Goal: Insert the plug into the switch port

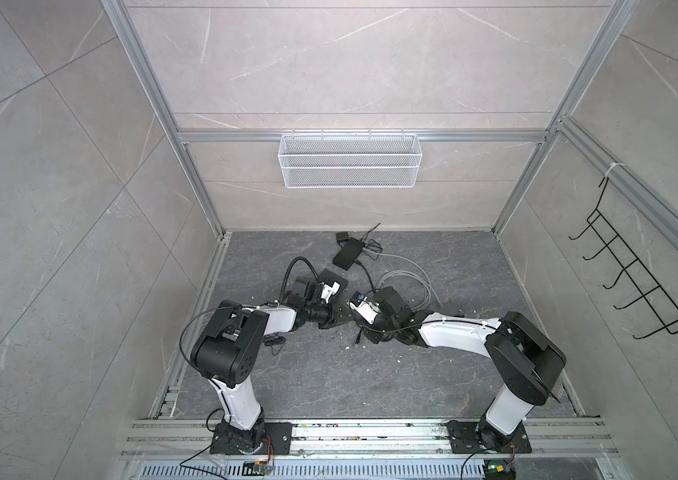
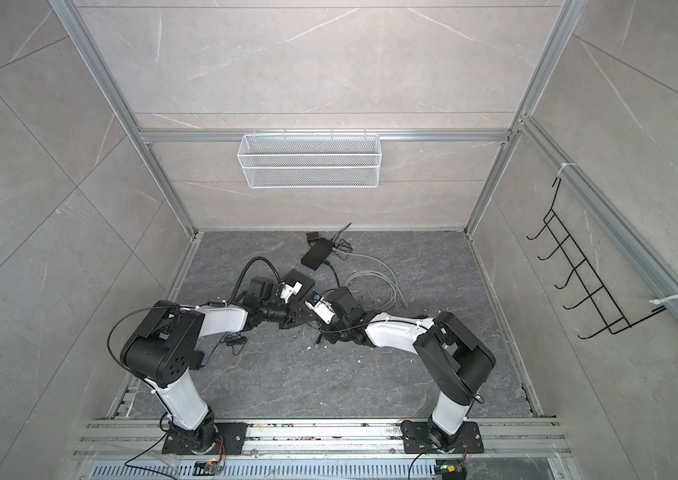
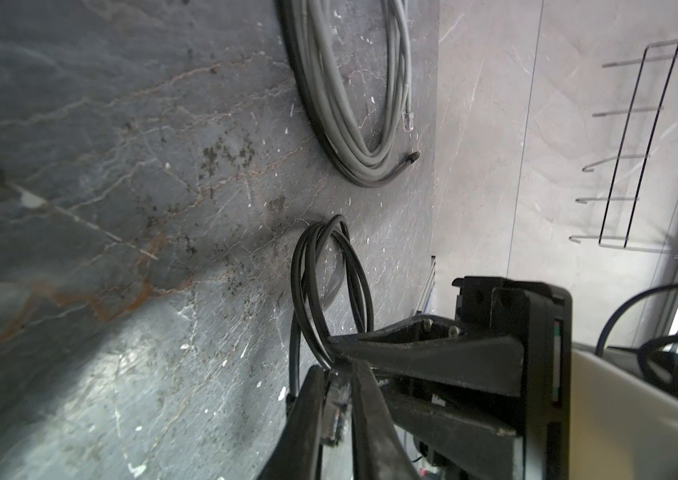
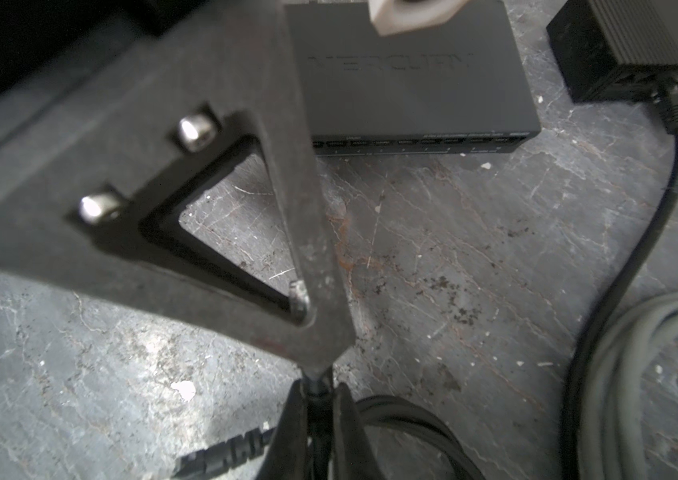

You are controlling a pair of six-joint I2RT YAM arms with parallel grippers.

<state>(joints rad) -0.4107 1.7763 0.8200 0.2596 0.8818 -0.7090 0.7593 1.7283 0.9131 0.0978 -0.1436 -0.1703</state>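
Observation:
In the left wrist view my left gripper [image 3: 338, 368] holds a clear plug [image 3: 338, 403] between its fingers, and the plug's black cable [image 3: 329, 282] loops away above the floor. My right gripper [image 4: 320, 388] is shut on that black cable [image 4: 320, 401] just behind the left gripper's fingertip [image 4: 312, 291]. The two grippers meet at the middle of the floor in both top views. The black switch [image 4: 412, 83] lies flat ahead of the right gripper, its row of ports [image 4: 404, 143] facing it. In both top views the switch [image 1: 335, 277] [image 2: 302, 279] is partly hidden under the left wrist.
A second black box [image 1: 347, 254] [image 4: 619, 45] with a cable plugged in lies behind the switch. A grey cable coil [image 1: 412, 282] [image 3: 354, 104] lies to the right. A ribbed cable boot [image 4: 225, 455] rests on the floor. A wire basket [image 1: 350, 160] and a hook rack [image 1: 640, 270] hang on the walls.

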